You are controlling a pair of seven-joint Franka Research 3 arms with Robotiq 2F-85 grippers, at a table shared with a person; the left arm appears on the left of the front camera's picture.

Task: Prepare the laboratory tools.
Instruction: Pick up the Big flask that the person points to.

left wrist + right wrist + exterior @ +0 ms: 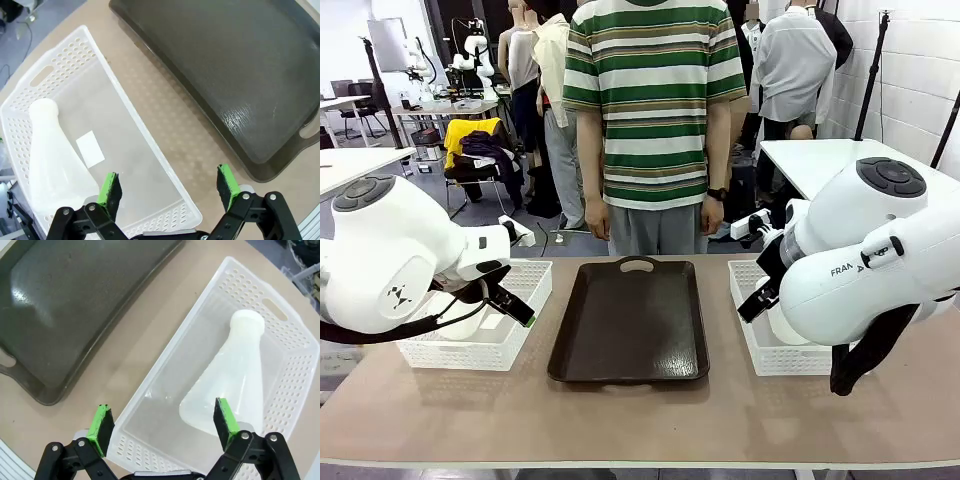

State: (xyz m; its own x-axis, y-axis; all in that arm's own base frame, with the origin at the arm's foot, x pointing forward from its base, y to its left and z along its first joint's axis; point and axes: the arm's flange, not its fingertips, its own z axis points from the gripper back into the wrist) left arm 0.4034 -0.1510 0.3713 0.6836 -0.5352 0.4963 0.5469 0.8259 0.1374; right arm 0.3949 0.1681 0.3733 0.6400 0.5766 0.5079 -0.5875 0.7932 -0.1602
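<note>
In the left basket (62,67): left flask (56,162); in the right basket (296,371): right flask (236,377). Left gripper (168,181) and right gripper (162,416) spread wide, holding nothing, above their baskets. Judged light, smooth, likely slippery, possibly fragile; best taken at the narrow neck, gently.

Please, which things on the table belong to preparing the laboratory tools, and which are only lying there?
For the job:
left flask, right flask, one in each basket.

Only lying there:
left basket, right basket, brown tray between them.
</note>
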